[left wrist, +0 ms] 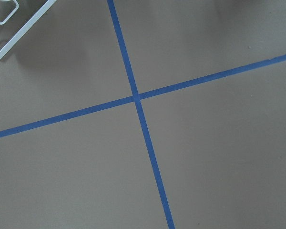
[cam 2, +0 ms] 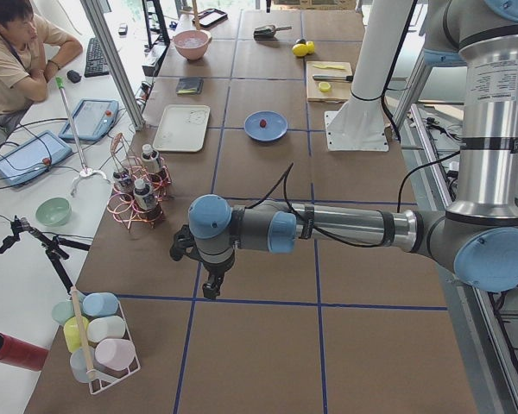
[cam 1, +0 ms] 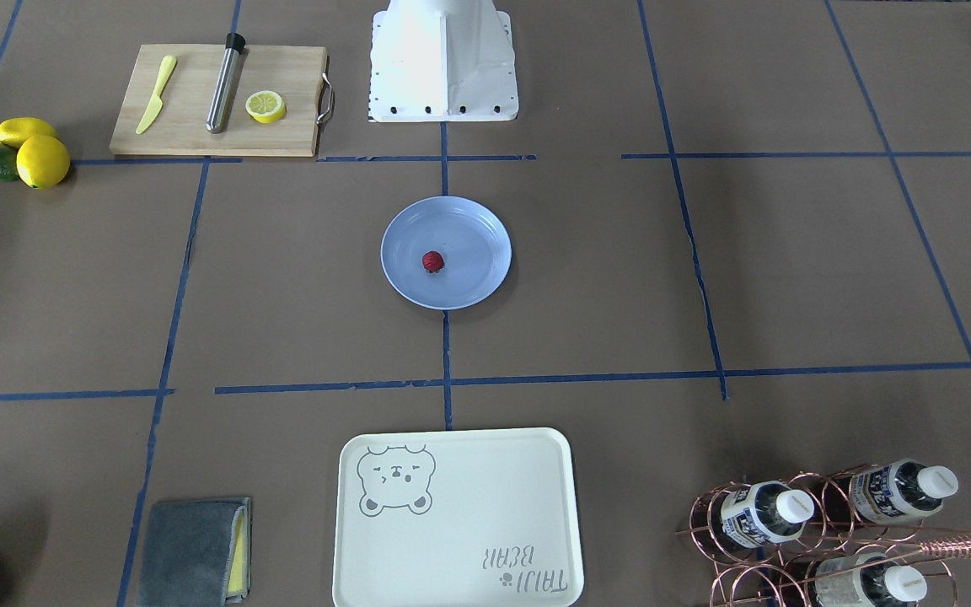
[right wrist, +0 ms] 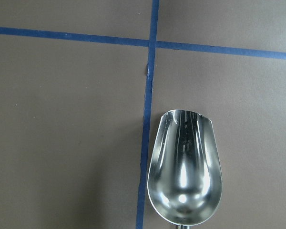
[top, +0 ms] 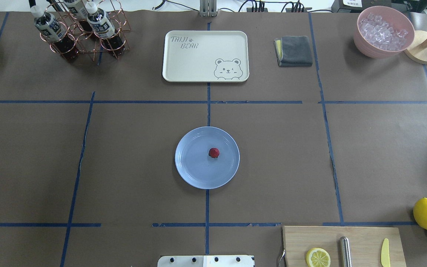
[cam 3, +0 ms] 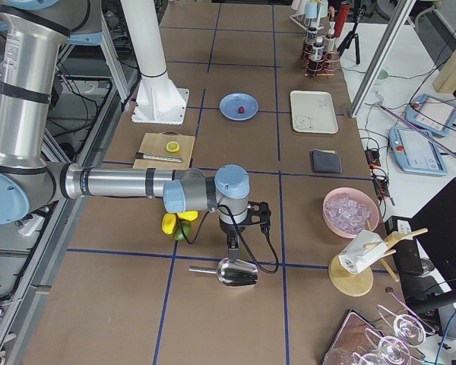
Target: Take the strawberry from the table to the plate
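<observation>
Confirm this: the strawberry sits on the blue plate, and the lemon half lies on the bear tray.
One thing is wrong. The strawberry does sit on the plate, but the lemon half lies on the cutting board, not the tray; the overhead view shows it.

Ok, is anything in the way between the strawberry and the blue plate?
Nothing visible does. The strawberry already lies on the plate, near its middle.
</observation>
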Available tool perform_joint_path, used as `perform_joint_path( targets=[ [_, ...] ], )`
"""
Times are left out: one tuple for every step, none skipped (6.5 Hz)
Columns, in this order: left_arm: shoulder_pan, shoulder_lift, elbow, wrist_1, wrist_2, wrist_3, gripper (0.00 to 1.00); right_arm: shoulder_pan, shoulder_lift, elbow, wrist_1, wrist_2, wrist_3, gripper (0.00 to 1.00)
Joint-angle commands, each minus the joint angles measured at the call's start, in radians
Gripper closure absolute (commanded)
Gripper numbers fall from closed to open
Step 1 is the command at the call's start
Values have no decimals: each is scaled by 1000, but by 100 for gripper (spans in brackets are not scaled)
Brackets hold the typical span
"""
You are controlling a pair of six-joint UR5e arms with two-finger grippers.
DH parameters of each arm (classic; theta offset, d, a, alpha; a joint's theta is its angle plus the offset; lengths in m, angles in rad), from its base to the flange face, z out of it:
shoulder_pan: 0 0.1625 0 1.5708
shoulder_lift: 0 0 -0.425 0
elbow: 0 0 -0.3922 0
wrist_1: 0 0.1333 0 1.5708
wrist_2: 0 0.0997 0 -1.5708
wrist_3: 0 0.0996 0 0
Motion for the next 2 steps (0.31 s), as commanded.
perform_joint_path(
  targets=[
    [1,0,2,0,0,0,0,0,-1,-2,0,1,0,0],
    [1,0,2,-2,-2,0,0,0,-1,-4,0,1,3,0]
  ],
)
